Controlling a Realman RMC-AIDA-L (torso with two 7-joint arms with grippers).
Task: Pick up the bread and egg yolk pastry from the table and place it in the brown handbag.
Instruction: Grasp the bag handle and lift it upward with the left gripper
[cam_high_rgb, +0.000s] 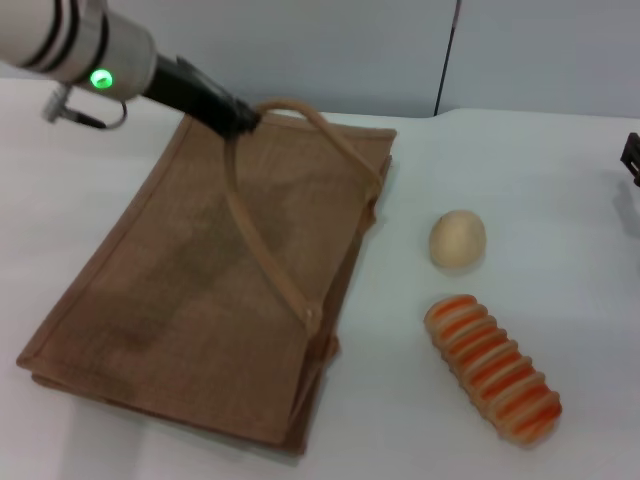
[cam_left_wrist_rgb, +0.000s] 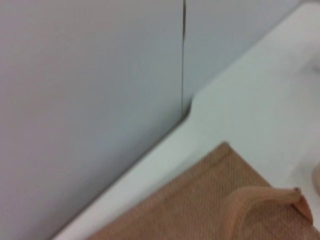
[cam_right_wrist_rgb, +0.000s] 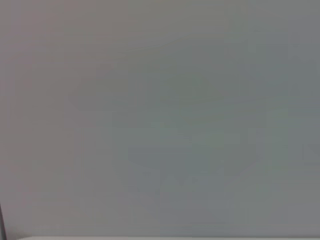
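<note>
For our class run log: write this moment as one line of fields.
left gripper: at handle of brown handbag | right gripper: parked at table edge | bread, egg yolk pastry: on table, untouched

You have no text, label, brand, number or sign to read in any view. The brown handbag (cam_high_rgb: 200, 290) shows plain burlap, the bread (cam_high_rgb: 493, 368) and the egg yolk pastry (cam_high_rgb: 457, 240) beside it carry no markings, and the tabletop (cam_high_rgb: 540, 180) is unprinted.
</note>
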